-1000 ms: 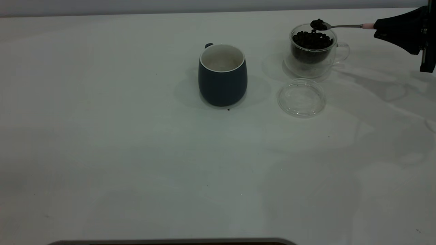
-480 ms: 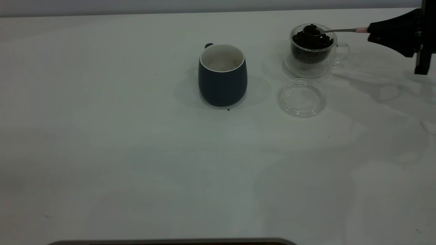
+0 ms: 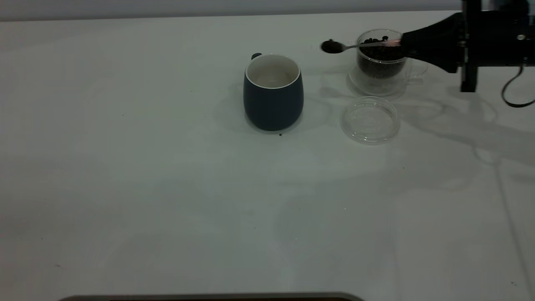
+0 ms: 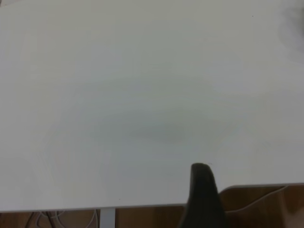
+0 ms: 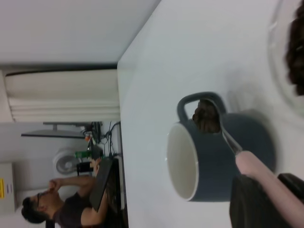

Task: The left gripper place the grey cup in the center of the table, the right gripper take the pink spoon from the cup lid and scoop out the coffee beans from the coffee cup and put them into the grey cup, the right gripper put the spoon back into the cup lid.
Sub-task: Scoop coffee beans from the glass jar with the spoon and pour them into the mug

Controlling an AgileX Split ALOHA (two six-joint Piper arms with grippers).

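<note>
The grey cup [image 3: 273,94] stands upright near the table's [image 3: 167,188] middle, its white inside showing. The clear coffee cup [image 3: 381,62] with coffee beans [image 3: 379,51] stands to its right. The cup lid [image 3: 370,120] lies flat in front of the coffee cup, with no spoon on it. My right gripper [image 3: 404,42] is shut on the pink spoon [image 3: 355,45] by its pink handle and holds it level in the air. The spoon's bowl [image 3: 332,46], loaded with beans, is between the two cups. In the right wrist view the loaded spoon [image 5: 207,116] lies over the grey cup [image 5: 218,152]. The left gripper shows one finger [image 4: 203,190] at the table's edge.
A few stray dark specks lie on the table, one [image 3: 280,134] just in front of the grey cup. The right arm's black cable [image 3: 512,94] hangs at the far right. A person [image 5: 57,204] sits beyond the table's left edge.
My right gripper has moved left with the spoon. The spoon dipped into the coffee cup's beans, then left the cup and now carries beans toward the grey cup.
</note>
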